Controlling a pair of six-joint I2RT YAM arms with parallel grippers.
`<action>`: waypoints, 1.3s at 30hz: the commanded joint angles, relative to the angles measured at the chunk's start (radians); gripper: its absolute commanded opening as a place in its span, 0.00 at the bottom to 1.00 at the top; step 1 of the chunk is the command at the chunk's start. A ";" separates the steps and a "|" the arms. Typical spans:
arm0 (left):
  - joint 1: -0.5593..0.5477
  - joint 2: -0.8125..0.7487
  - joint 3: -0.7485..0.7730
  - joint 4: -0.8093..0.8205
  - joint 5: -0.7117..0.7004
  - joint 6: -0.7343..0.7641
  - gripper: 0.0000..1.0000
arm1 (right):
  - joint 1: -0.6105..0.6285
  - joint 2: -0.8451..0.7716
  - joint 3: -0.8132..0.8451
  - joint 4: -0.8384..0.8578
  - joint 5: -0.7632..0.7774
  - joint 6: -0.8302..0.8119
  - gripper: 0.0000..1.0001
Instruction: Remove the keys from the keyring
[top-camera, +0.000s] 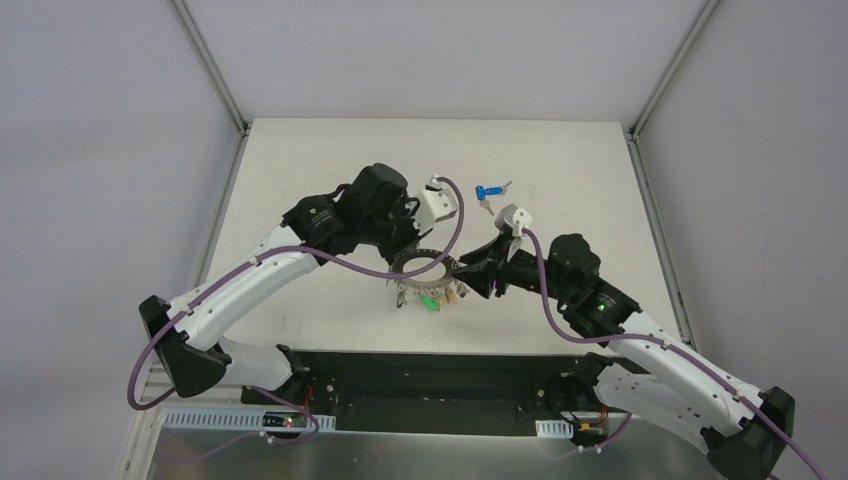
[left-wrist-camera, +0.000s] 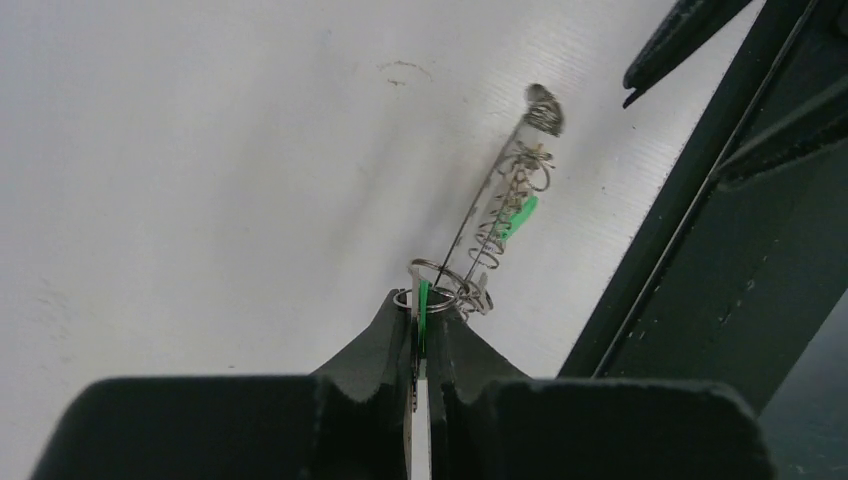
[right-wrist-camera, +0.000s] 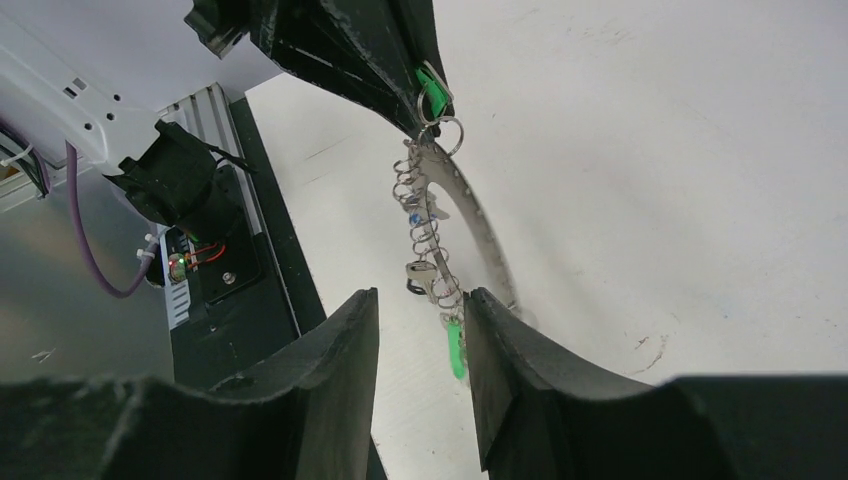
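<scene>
The keyring (top-camera: 428, 264), a large thin grey hoop, hangs lifted above the table between both grippers. Several small rings and keys dangle from it, one with a green head (top-camera: 430, 303). My left gripper (top-camera: 408, 254) is shut on another green-headed key (left-wrist-camera: 423, 303) and its small ring at the hoop's end. The hoop (left-wrist-camera: 500, 185) runs edge-on away from it. My right gripper (right-wrist-camera: 420, 297) is open, with the hoop's (right-wrist-camera: 487, 236) lower end and the dangling green key (right-wrist-camera: 456, 348) just beyond its fingertips. A blue-headed key (top-camera: 489, 191) lies loose on the table behind.
A second small loose key (top-camera: 487, 206) lies beside the blue one. The black base rail (top-camera: 420, 375) runs along the table's near edge. The same rail fills the right side of the left wrist view.
</scene>
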 joint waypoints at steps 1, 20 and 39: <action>-0.011 0.058 0.137 -0.183 -0.066 -0.213 0.00 | -0.001 -0.013 0.005 0.039 -0.025 0.021 0.42; -0.012 0.066 0.202 -0.305 0.229 -0.240 0.00 | -0.001 0.114 -0.034 0.313 -0.149 -0.111 0.38; -0.104 0.003 0.140 -0.342 0.043 0.350 0.00 | -0.075 0.309 0.164 0.275 -0.150 0.042 0.38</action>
